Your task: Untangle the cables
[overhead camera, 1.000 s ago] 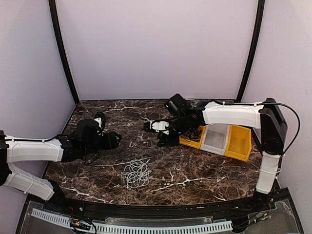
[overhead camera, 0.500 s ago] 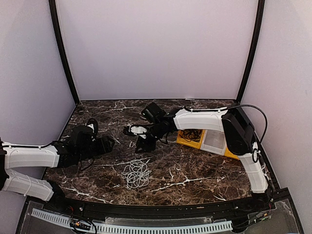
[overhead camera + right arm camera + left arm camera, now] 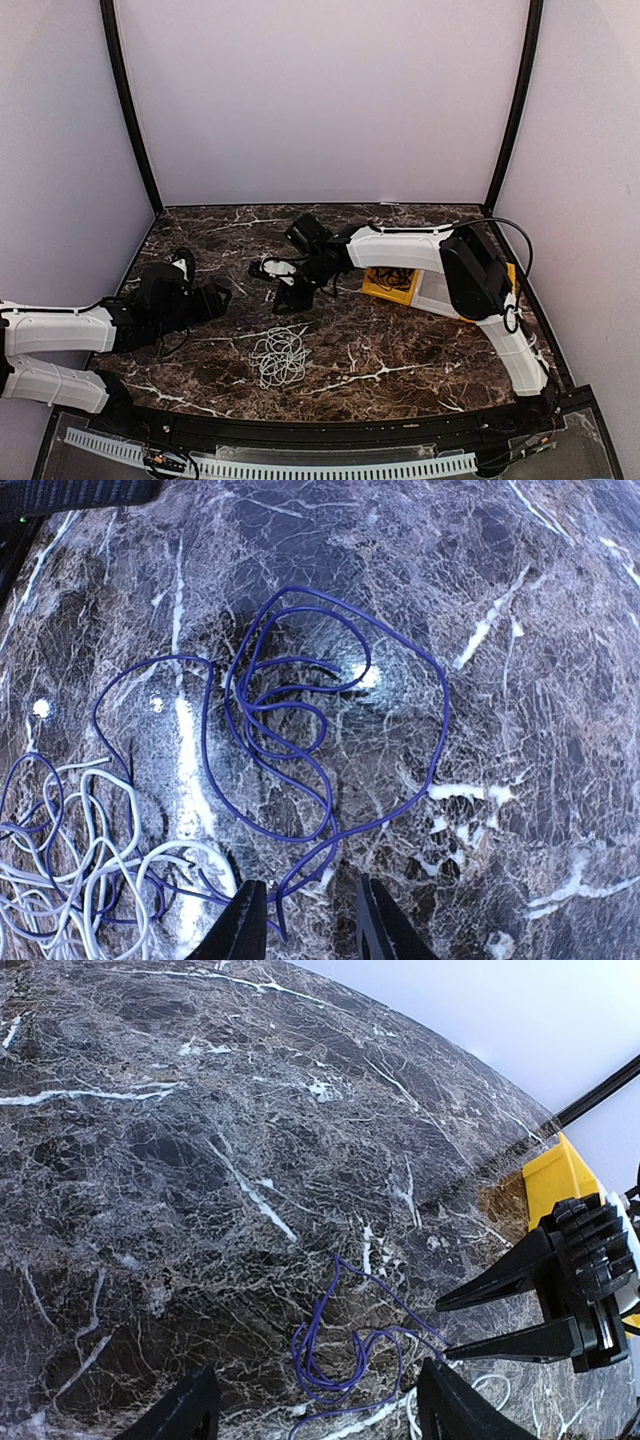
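- white and grey cords: one loose heap on the table, close to the near edge and a little left of its middle; roughly round, slightly longer from near edge to far edge, with a few stray loops reaching toward the far edge.
- purple cord: spread flat in open, overlapping loops just beyond that heap on its far side, below the right tool; coil wider than deep in the right wrist view, with one free end trailing back toward the tool; more purple strands threaded among the white loops at the heap's edge.
- black cords: bunched inside a yellow bin toward the right edge of the table, next to a clear bin; too small to tell which way they run.
- right tool: stretched across to the middle of the table, low over the purple cord, pointing toward the left edge; fingers partly apart with a plain gap between them, the cord's trailing end lying in that gap close to one finger; touching or not, cannot tell.
- left tool: low over the table nearer the left edge, aimed at the purple cord and at the right tool beyond it; spread wide and empty, well apart from the white and grey heap.
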`<control>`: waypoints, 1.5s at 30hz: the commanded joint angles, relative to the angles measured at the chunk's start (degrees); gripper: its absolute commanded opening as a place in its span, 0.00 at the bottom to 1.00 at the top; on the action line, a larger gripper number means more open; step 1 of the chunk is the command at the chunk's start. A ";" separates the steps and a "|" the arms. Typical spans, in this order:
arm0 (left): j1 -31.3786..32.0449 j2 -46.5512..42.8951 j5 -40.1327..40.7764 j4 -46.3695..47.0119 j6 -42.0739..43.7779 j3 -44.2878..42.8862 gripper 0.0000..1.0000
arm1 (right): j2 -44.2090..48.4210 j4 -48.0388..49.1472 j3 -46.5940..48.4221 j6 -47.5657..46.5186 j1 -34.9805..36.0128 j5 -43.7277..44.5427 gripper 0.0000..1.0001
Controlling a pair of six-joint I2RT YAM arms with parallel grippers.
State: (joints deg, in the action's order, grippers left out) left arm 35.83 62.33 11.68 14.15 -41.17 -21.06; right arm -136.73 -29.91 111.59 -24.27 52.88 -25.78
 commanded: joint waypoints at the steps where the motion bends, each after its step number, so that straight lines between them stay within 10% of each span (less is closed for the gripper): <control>1: -0.46 -1.03 0.83 1.02 0.74 0.16 0.70 | -1.68 -1.01 3.06 0.55 0.51 -1.02 0.35; 10: -0.41 -0.43 0.21 2.67 2.31 0.05 0.70 | 0.22 -2.88 3.34 0.98 0.57 0.20 0.00; 31: 4.28 9.33 -24.41 36.58 19.68 -4.53 0.70 | 28.49 -8.45 -3.11 -2.67 0.55 1.51 0.00; 45: 4.39 37.22 -6.12 34.03 13.65 -17.37 0.47 | 45.03 -10.44 -0.55 -7.71 -5.25 -1.24 0.00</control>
State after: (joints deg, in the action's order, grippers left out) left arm 40.38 95.72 1.19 51.40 -25.82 -34.63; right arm -97.89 -40.77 108.75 -31.00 51.81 -24.69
